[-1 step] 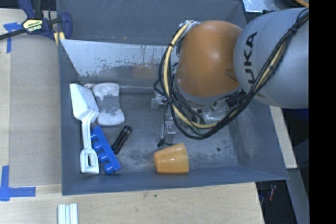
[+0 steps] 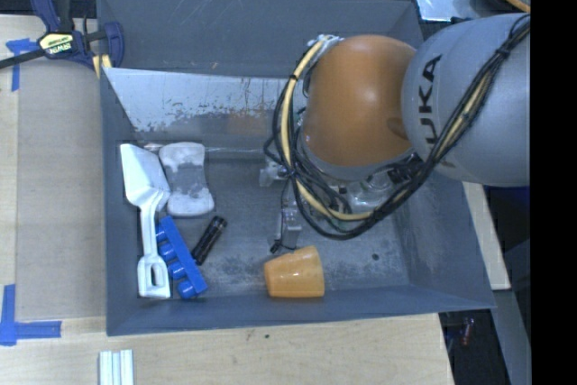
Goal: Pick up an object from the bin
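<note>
The end effector (image 2: 288, 234), its opening impossible to tell, hangs just over an orange tapered cup (image 2: 295, 273) lying sideways.

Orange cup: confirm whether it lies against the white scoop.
No. The orange cup lies apart from the white scoop, with a black marker and a blue piece between them.

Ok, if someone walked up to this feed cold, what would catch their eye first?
The arm's big orange wrist cover, ringed by cables, over the middle of the bin, with the gripper below it close to an orange cup-shaped piece lying on its side by the near wall. Then the cluster at the left: a white scoop, a blue toothed piece, a black cylinder and a pale lump.
</note>
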